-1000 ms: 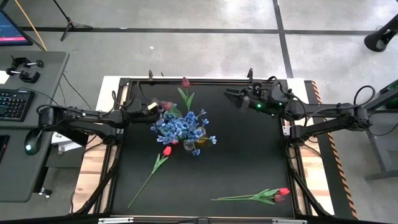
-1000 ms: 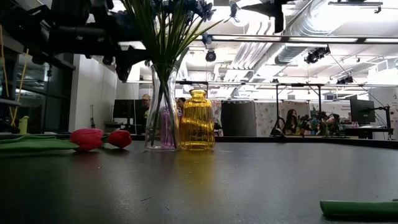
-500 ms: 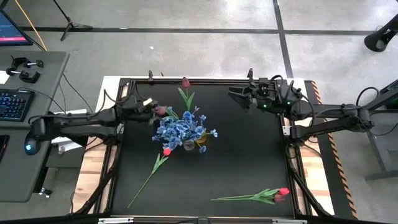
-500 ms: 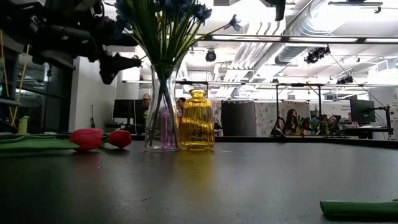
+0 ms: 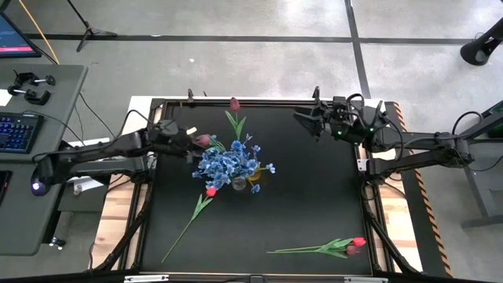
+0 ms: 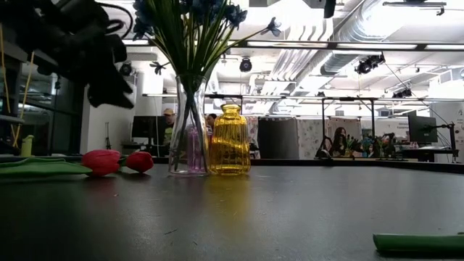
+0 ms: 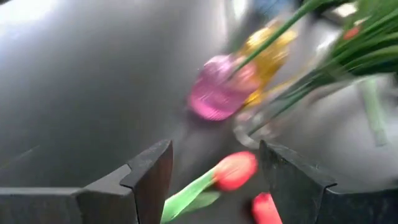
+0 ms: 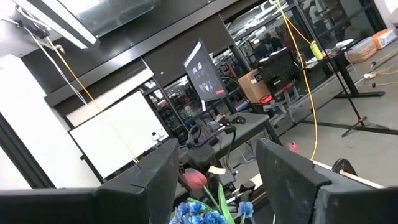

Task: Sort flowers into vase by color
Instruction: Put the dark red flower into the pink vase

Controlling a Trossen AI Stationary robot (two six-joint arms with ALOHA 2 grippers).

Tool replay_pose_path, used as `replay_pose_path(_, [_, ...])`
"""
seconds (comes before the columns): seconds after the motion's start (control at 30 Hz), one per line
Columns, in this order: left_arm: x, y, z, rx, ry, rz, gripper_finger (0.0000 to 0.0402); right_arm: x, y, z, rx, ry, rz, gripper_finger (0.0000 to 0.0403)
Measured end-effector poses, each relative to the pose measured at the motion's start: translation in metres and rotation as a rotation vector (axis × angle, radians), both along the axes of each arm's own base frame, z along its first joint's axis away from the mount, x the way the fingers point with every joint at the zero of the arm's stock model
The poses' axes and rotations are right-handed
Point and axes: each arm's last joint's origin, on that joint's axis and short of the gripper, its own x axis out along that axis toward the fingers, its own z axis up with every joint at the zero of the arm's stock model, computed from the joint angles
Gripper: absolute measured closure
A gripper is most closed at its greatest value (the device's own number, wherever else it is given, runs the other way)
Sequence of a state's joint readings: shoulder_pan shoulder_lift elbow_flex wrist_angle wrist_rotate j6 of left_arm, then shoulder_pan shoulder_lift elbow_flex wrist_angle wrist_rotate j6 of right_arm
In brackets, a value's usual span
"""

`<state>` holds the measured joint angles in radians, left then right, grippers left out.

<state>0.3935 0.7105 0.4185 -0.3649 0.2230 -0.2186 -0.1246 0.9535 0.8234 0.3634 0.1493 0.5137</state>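
High view: you are hovering left gripper (image 5: 191, 145), fingers spread, empty, just beside blue flowers (image 5: 230, 163) standing in clear vase (image 6: 189, 130) mid-table. Red tulips (image 5: 354, 245) are lying near front right corner, another red tulip (image 5: 211, 191) just front of vase. Stems looking light, bendy, slippery; pinch mid-stem. Right gripper (image 5: 301, 118) is waiting at far edge, half-open, empty.

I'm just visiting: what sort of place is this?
Probably a robotics lab or workshop: exposed ceiling ducts, desks with monitors behind, and a keyboard beside the black table.
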Motion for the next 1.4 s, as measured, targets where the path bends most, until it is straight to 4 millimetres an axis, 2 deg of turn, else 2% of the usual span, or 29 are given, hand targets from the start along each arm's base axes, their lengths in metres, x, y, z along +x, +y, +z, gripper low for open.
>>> replay_pose_path(0.1, [-0.004,0.0,0.0,0.006,0.071,0.038,0.0174,0.0,0.0,-0.001,-0.018,0.012,-0.005,0.0199])
replay_pose_path(0.3, [-0.009,-0.006,-0.007,-0.144,0.15,0.101,0.0174,0.0,0.0,-0.001,-0.022,0.014,-0.002,0.0199])
replay_pose_path(0.4, [-0.008,-0.012,-0.008,-0.196,0.155,0.079,0.0174,0.0,0.001,-0.001,-0.023,0.013,0.017,0.0199])
replay_pose_path(0.67, [-0.003,-0.036,-0.012,-0.303,0.216,0.015,0.0174,0.0,0.001,-0.001,-0.027,0.017,0.023,0.0199])
replay_pose_path(1.03, [0.006,-0.076,-0.027,-0.382,0.388,-0.048,0.0174,0.001,0.001,-0.002,-0.029,0.027,0.028,0.0199])
replay_pose_path(1.13, [0.005,-0.086,-0.028,-0.429,0.422,-0.066,0.0174,0.001,0.003,-0.006,-0.02,0.069,0.091,0.0199])
replay_pose_path(1.27, [0.004,-0.1,-0.026,-0.505,0.431,-0.132,0.0174,0.002,0.007,-0.016,0.1,0.159,0.241,0.0199])
replay_pose_path(1.4, [0.011,-0.113,-0.017,-0.551,0.309,-0.214,0.0174,0.006,0.022,-0.035,0.25,0.328,0.375,0.0199])
